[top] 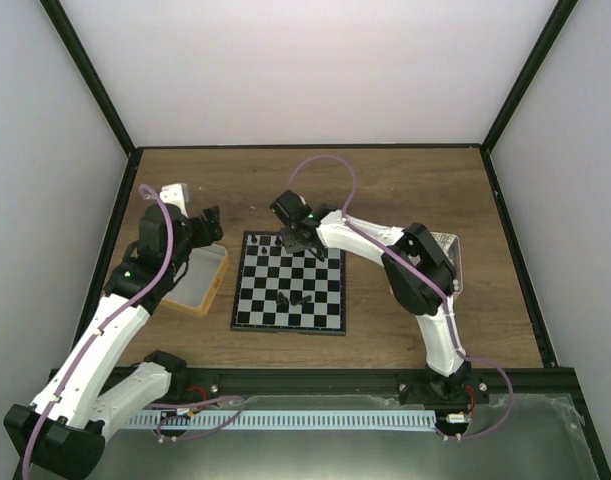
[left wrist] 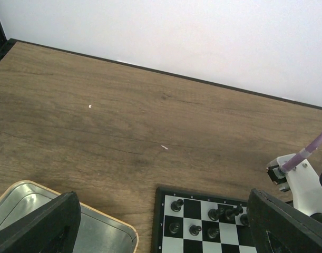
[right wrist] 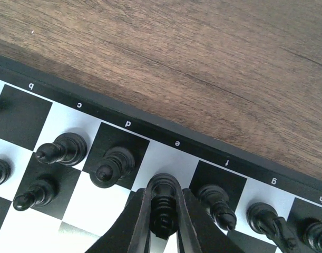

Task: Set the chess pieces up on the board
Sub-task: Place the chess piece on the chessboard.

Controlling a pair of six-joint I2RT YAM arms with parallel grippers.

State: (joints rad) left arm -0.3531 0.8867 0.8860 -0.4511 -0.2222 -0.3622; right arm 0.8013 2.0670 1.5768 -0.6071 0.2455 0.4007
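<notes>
The board (top: 289, 329) lies flat at the table's middle, with black chess pieces (top: 268, 241) along its far rows and a few loose ones (top: 290, 298) near its middle. My right gripper (top: 303, 240) is over the far edge. In the right wrist view it (right wrist: 163, 197) is shut on a chess piece (right wrist: 163, 216) standing on the white square by the letter e. Neighbouring pieces (right wrist: 110, 166) stand on either side. My left gripper (top: 207, 222) is open and empty, above the table left of the board's far corner (left wrist: 159, 221).
A yellow-rimmed metal tray (top: 197, 285) sits left of the board, below my left gripper, and shows in the left wrist view (left wrist: 97, 232). A pinkish tray (top: 449, 248) lies at the right, partly behind my right arm. Black frame posts rise at the table's back corners.
</notes>
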